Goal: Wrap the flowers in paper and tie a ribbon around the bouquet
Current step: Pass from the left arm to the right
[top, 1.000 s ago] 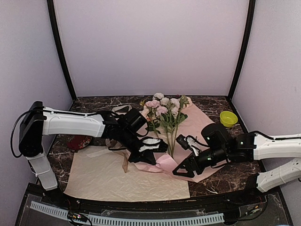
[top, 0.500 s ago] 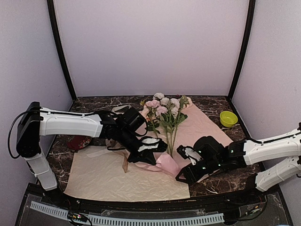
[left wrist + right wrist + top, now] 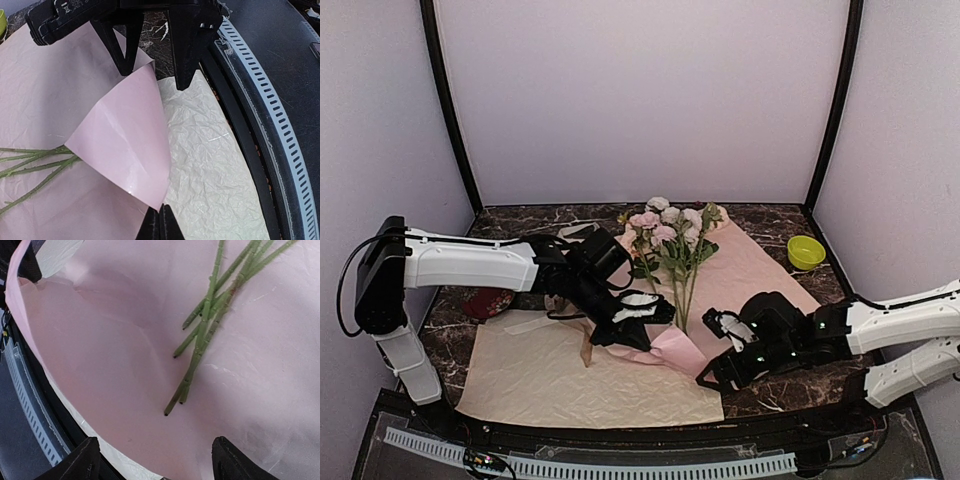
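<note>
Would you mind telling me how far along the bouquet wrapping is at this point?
Done: the flowers lie on the pink paper. In hand: the left gripper pinches a near corner, folded over towards the stems; the right gripper hangs open above the paper. Left: rolling the cone and tying the ribbon, lying loose on the cream sheet.

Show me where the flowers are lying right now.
In the overhead view, the flowers lie mid-table on the pink paper, heads toward the back wall, stems toward the front.
</note>
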You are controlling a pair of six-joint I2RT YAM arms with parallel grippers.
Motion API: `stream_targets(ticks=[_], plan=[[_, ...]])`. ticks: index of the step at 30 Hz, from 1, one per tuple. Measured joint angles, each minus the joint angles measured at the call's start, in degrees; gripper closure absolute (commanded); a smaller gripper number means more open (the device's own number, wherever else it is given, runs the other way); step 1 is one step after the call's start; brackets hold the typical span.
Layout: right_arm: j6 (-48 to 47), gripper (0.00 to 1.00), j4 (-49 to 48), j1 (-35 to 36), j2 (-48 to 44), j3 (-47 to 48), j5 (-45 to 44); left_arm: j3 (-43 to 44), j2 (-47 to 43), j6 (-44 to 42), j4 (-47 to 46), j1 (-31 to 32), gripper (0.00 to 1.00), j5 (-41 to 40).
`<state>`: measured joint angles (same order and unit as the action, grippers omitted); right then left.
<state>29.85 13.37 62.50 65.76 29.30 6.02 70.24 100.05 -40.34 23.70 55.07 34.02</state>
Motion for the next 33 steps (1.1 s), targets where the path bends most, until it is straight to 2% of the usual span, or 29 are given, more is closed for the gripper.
stream_targets(ticks=[3, 7, 9, 10, 11, 12, 13, 16, 25, 33], plan=[[-1.27, 0.43, -3.37, 0.0, 1.46, -0.24, 2.32, 0.0, 0.0, 0.0, 0.07, 0.0, 1.0, -0.09], [-2.43, 0.84, -8.28, -0.52, 2.67, -2.23, 4.35, -0.04, 0.0, -0.02, 0.07, 0.0, 1.0, -0.37], [-2.62, 1.0, -9.38, -1.14, 3.56, -3.41, 5.07, -0.39, -0.09, 0.04, -0.02, 0.0, 1.0, -0.44], [-2.99, 1.0, -9.53, -1.46, 3.93, -3.78, 5.33, -0.68, -0.2, 0.09, -0.04, 0.0, 0.98, -0.44], [-2.84, 1.0, -9.49, -1.79, 4.26, -4.0, 5.77, -1.11, -0.39, 0.28, -0.24, 0.0, 0.85, -0.44], [-3.02, 1.0, -9.55, -1.95, 4.44, -4.07, 6.08, -1.53, -0.59, 0.42, -0.39, 0.0, 0.67, -0.44], [-3.21, 1.0, -9.66, -2.08, 4.44, -4.07, 6.29, -2.12, -0.81, 0.46, -0.94, 0.0, 0.6, -0.46], [-3.41, 1.0, -9.29, -2.29, 4.17, -4.04, 6.97, -4.74, -1.42, 1.99, -2.67, 0.0, 0.5, -0.42], [-3.45, 1.0, -5.22, -2.69, 2.36, -2.34, 8.11, -11.5, -0.7, 4.13, -7.58, 0.02, 0.5, -1.11], [-3.65, 1.0, -2.01, -3.61, 2.36, -1.05, 11.47, -11.74, 3.02, 1.77, -8.76, 1.05, 0.68, -0.46]])
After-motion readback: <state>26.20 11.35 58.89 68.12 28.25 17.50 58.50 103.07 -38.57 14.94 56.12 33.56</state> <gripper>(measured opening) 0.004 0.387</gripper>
